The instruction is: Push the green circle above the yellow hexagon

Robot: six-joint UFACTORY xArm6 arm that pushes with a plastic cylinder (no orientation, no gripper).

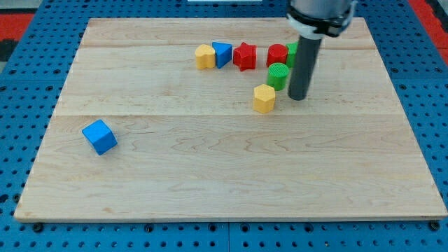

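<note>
Green circle [278, 74] is sitting just above-right of the yellow hexagon [264, 98], nearly touching it; my tip [297, 97], a bare rod gripping nothing, is standing just right of that hexagon; a red block [277, 54] is crowding above; smooth wooden board [210, 182] is lying wide below.

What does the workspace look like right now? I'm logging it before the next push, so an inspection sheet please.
Surface: wooden board, flat, on blue pegboard.
Job's things: green circle just up-right of yellow hexagon, nearly touching.
Clutter: yellow block, blue block, red star, red block in a row at top; green block partly hidden by the rod; blue cube alone at left.
Grippers: my tip right of the green circle.
Cables: nothing seen.
Surroundings: blue pegboard.
</note>
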